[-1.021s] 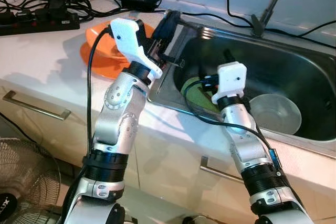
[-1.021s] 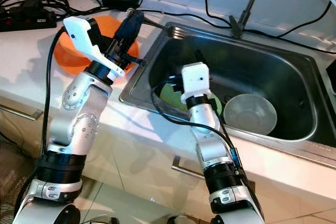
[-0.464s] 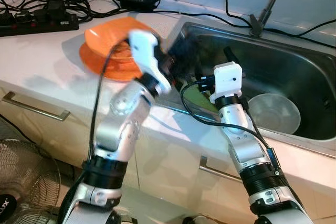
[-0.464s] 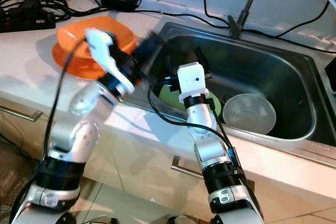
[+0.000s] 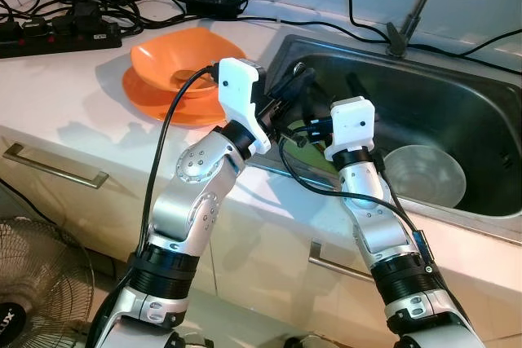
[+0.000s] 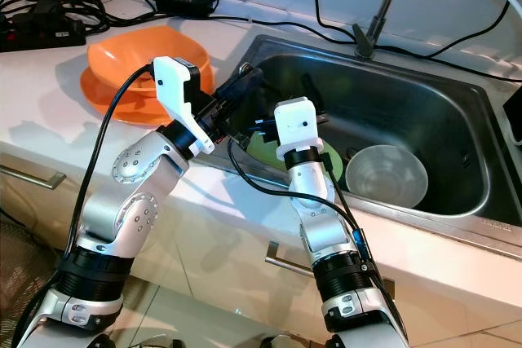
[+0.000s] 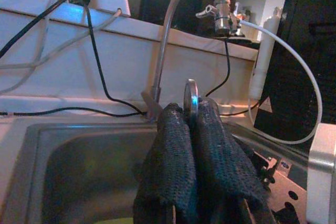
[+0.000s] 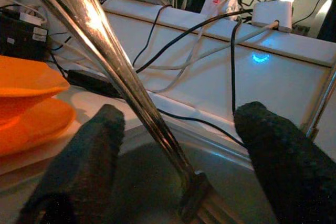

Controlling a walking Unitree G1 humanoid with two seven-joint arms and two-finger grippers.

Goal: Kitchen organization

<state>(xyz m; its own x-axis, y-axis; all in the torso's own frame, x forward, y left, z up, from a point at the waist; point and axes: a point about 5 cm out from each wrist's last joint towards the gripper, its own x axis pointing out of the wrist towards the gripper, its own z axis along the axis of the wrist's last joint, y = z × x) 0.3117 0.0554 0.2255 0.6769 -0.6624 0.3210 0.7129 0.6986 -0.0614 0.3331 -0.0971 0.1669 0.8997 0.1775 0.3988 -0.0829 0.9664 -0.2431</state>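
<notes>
the left end effector is clenched on a metal utensil, holding it over the sink's near-left corner. the right end effector sits released, its fingers straddling the utensil's shaft. this looks like a hand-over. next, the right should close on the shaft before the left lets go.

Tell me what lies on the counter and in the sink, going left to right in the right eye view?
Black power strip → orange plates → green plate in the sink → clear bowl.
</notes>
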